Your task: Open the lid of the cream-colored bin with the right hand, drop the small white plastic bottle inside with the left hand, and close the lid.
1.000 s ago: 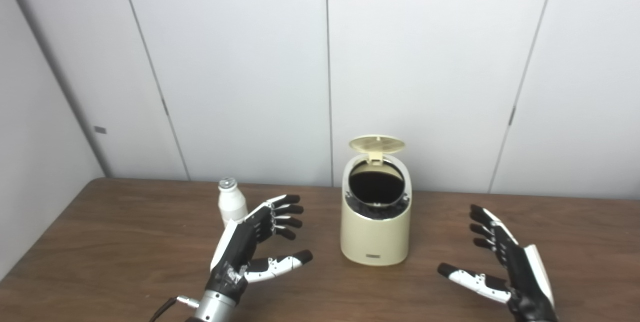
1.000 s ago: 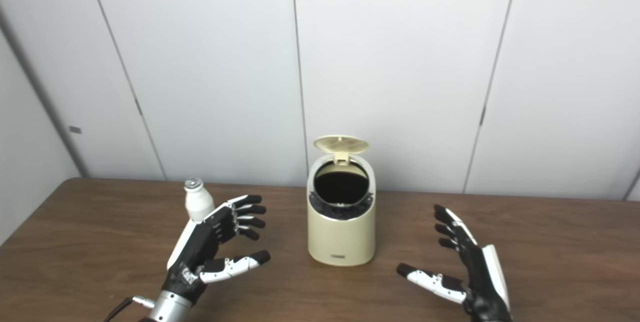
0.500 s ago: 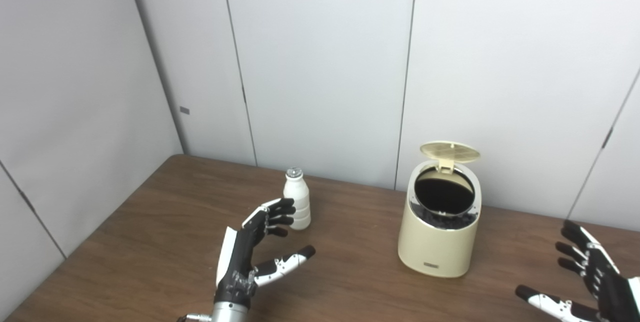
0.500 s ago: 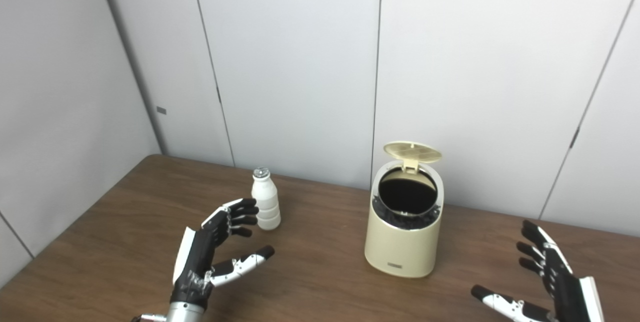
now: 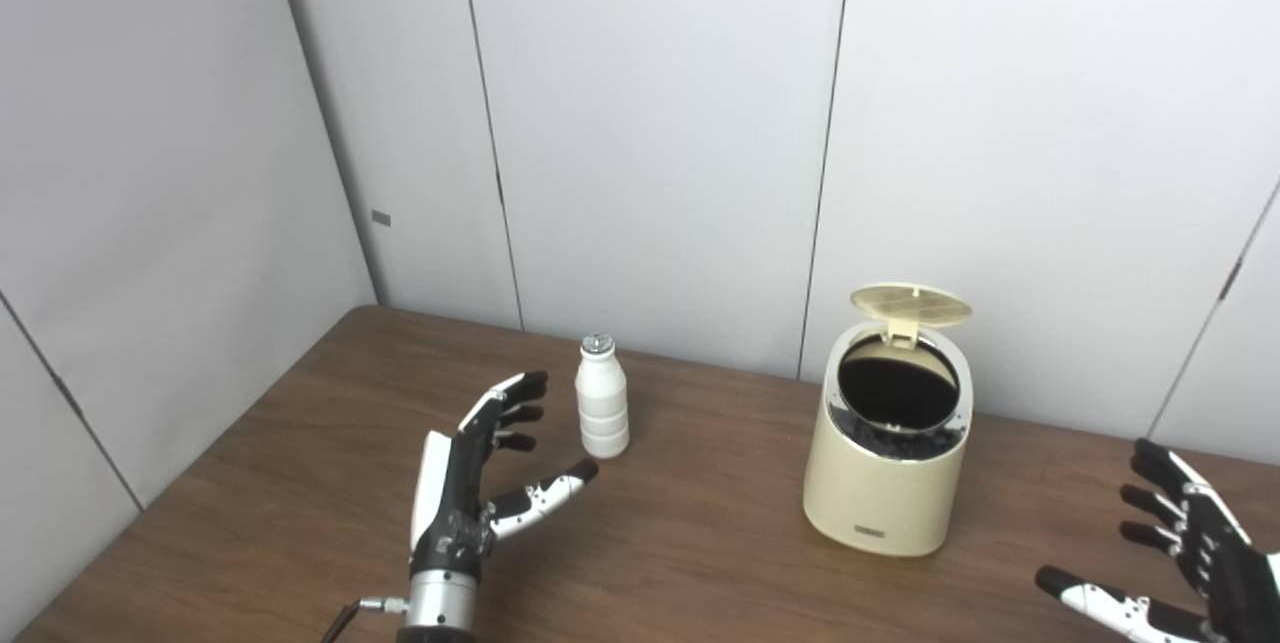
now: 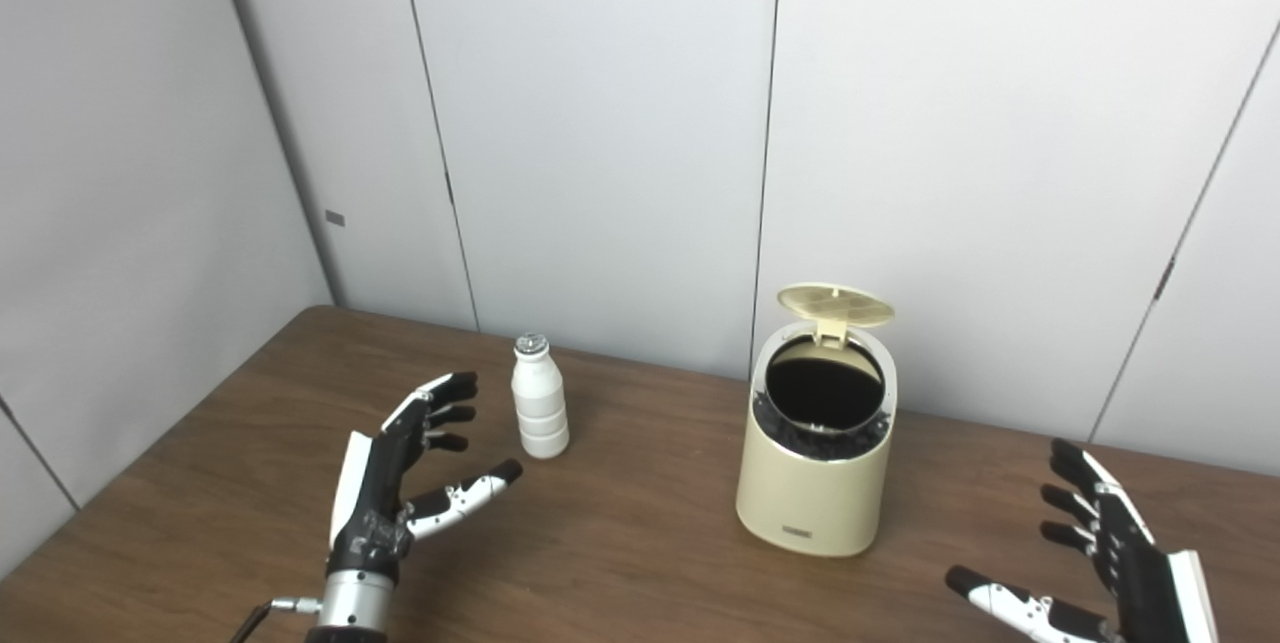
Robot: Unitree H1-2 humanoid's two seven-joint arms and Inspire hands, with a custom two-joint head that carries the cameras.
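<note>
Standing upright — bottle (image 5: 603,400) just beyond open left hand (image 5: 468,482).

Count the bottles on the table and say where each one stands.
1. The small white bottle stands upright on the table, left of the open bin, just beyond the open left hand. The bin's dark inside cannot be checked.

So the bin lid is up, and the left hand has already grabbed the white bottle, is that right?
Not quite. The lid of the bin is up, but the left hand is open beside the white bottle, not holding it. The left eye view shows a gap between them.
</note>
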